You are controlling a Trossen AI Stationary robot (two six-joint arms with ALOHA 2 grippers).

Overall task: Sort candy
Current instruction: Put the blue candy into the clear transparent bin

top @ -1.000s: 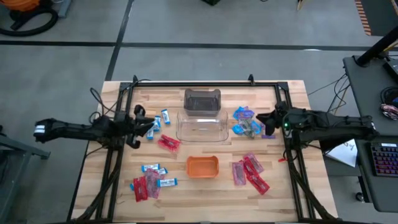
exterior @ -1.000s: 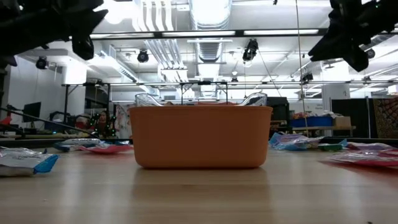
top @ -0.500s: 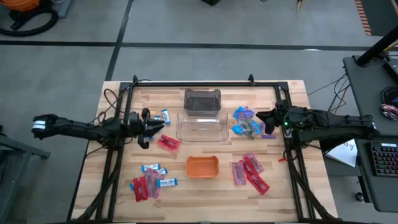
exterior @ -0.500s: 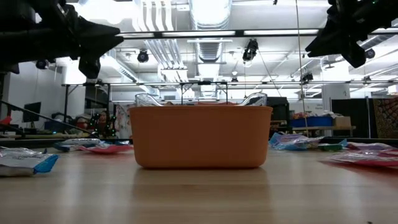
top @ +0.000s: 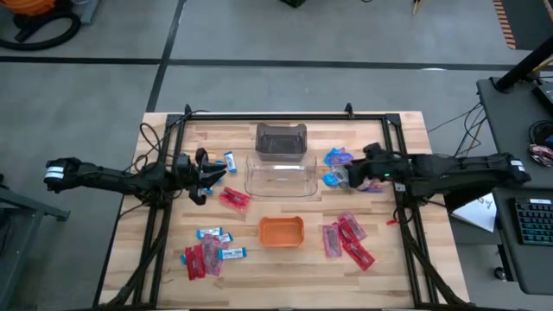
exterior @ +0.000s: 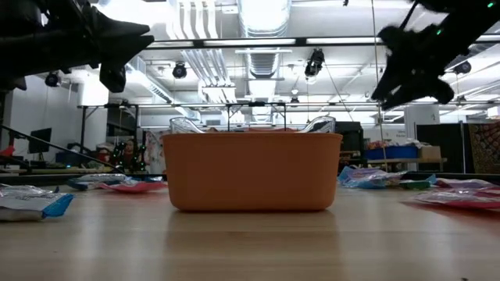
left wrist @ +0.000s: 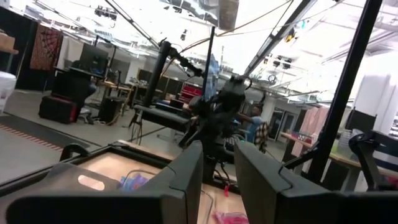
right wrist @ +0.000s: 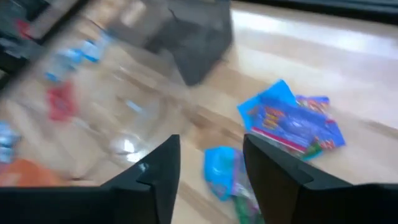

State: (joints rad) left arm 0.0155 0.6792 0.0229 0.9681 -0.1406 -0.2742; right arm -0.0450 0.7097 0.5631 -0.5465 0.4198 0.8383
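Observation:
Candy lies in loose groups on the wooden table: blue and purple crinkly wrappers [top: 337, 159] [right wrist: 292, 121], red packets [top: 347, 238], a red packet [top: 233, 199], blue-and-white bars [top: 229, 161], and a mixed heap [top: 207, 252]. My right gripper [top: 352, 174] [right wrist: 211, 174] is open. It hovers over the blue wrappers with one blue sweet [right wrist: 219, 169] below its fingers, and the low view shows it well above the table [exterior: 394, 78]. My left gripper [top: 213, 173] [left wrist: 217, 180] is open, held level in the air near the blue-and-white bars.
A clear bin [top: 279, 176] and a darker bin [top: 281, 138] stand at the table's middle, between the two grippers. A small orange tray [top: 282, 231] [exterior: 250, 172] sits nearer the near edge. A black frame [top: 285, 115] runs along the far and side edges.
My right gripper has moved toward the table's left, out over the blue crinkly wrappers, and has come lower. My left gripper has shifted a little toward the table's right, toward the clear bin, then held still. No candy has moved.

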